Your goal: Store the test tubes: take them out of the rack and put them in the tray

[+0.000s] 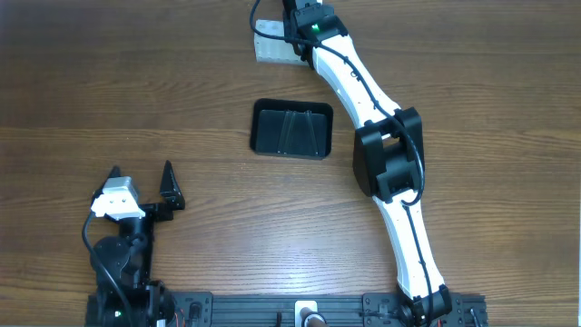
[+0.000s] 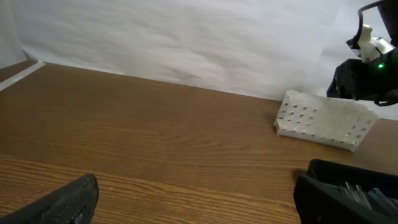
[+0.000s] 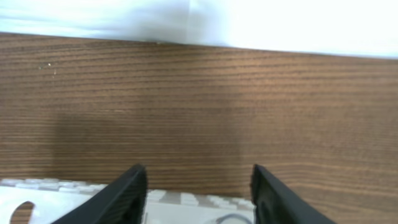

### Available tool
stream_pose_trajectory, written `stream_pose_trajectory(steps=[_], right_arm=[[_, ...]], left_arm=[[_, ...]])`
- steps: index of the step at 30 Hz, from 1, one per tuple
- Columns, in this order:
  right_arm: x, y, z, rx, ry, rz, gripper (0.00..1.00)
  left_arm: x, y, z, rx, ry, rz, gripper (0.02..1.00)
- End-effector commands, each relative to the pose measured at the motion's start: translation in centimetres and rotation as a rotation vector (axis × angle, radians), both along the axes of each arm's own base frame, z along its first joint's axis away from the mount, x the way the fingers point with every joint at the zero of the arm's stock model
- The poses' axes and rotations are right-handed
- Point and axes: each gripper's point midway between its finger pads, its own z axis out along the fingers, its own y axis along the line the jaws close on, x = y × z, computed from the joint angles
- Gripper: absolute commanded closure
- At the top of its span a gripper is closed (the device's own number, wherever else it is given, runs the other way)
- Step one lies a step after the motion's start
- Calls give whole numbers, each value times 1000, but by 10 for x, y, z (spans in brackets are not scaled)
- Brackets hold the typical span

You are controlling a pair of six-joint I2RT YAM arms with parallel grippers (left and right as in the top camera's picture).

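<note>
Top view shows one white rack [image 1: 270, 47] at the far edge of the worktop [image 1: 109, 91] and one black tray [image 1: 257, 127] near the middle, apart from it. Some clear test tubes [image 1: 295, 127] lie in the tray; I cannot count them surely. The right arm's jaws stand released just above the rack, its top under their gap. The left arm's jaws, also released, are well apart from both.

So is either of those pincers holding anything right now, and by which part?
Nothing is held. The left pincer is open and empty; the right pincer hangs open over the white test tube rack, gripping nothing.
</note>
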Motion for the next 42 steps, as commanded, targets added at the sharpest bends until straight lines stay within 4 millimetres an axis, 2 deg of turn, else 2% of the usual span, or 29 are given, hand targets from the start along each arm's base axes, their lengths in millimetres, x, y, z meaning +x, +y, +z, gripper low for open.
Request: stream_pose_trajectory(steps=[1,6,14,21,25,42], right_arm=[[-1,2,-7,-18,5,-1,544],[-1,3,-7,-18,5,-1,750],[-1,4,-7,-18,5,2,917],[0,6,-5,-14,-4,3,925],[1,6,9,-4,-25,3,930],[-4,7,100,47,-141,6,925]], left_arm=[[0,2,-1,18,2,6,20],[0,2,-1,18,2,6,20],[0,2,-1,18,2,6,23],[0,2,-1,18,2,6,20],[0,2,-1,18,2,6,23],[0,2,-1,18,2,5,20]])
